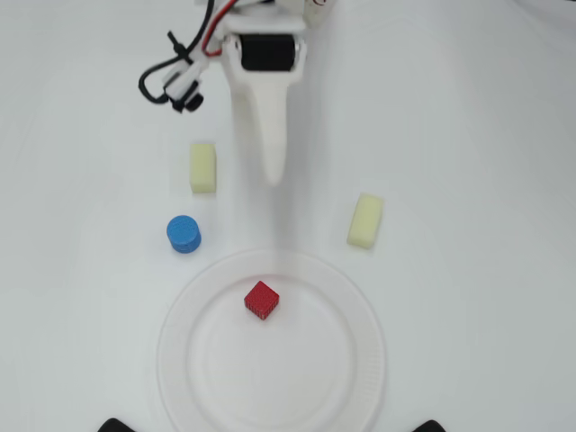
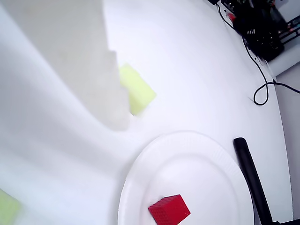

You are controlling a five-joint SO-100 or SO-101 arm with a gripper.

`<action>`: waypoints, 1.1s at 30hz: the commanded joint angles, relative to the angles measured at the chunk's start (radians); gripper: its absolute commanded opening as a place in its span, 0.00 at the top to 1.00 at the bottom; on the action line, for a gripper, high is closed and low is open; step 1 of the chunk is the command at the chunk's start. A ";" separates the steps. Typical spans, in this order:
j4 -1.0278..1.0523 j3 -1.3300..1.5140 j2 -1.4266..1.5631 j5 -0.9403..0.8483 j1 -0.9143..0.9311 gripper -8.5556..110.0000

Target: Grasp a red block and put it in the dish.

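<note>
The red block (image 1: 261,300) is a small grid-textured cube lying inside the dish (image 1: 297,378), a large white paper plate, near its far-left part in the overhead view. It also shows in the wrist view (image 2: 169,210), resting on the dish (image 2: 197,159). My white gripper (image 1: 273,175) is above the table beyond the dish's far rim, apart from the block. Its jaws look closed together and hold nothing. In the wrist view the gripper (image 2: 117,122) fills the upper left.
Two pale yellow oblong blocks (image 1: 203,167) (image 1: 365,220) lie either side of the gripper; one (image 2: 136,93) sits just behind the fingertip. A blue cylinder (image 1: 184,234) stands left of the dish. Black cables (image 1: 171,81) hang by the arm. A black rod (image 2: 251,178) lies past the dish.
</note>
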 commanded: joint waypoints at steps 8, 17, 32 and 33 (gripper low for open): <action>0.020 0.764 0.831 -0.040 0.081 0.56; 0.195 1.074 1.282 0.008 0.092 0.59; 0.374 1.198 1.282 0.265 0.023 0.67; 0.385 1.197 1.282 0.256 -0.003 0.67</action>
